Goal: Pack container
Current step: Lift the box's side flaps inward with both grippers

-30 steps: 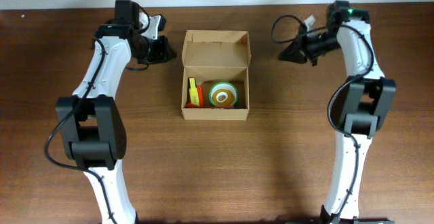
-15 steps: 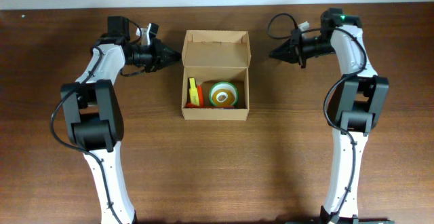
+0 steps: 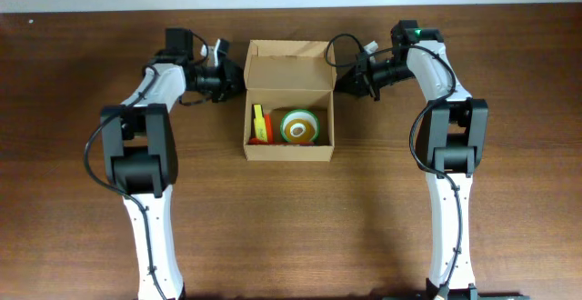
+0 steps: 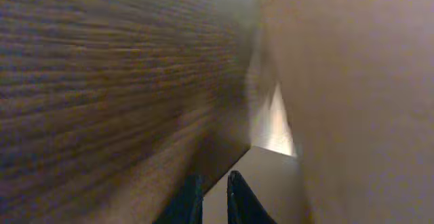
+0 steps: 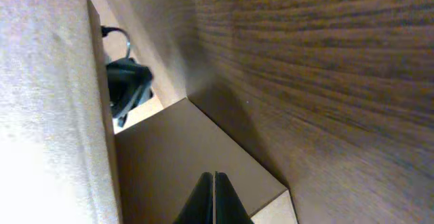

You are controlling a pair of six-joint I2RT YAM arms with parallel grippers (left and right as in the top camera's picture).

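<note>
Gripper-wise: left gripper (image 3: 238,80) pinched nearly shut on nothing, right gripper (image 3: 340,80) pressed fully shut, also empty. Have both swung inward over the last second, from well out on either side to just beside the open lid (image 3: 289,71) of the container (image 3: 289,151), one tip at each end flap. Seen from the left wrist, dark fingers (image 4: 241,200) low against pale cardboard; from the right wrist, closed fingers (image 5: 214,193) over a brown flap. Cannot tell whether either tip is actually touching.

Judged as the closing step: packing looks done, with a green tape roll (image 3: 298,125), a yellow item (image 3: 260,120) and something red (image 3: 270,133) already lying inside. Sits mid-table (image 3: 382,209), between the arms, lid folded back open at the far edge.

In the way: little. Worth watching the right arm's cable loop (image 3: 346,39) hanging near the lid's right corner, a possible snag. Also a light box, likely to slide if pushed unevenly.
</note>
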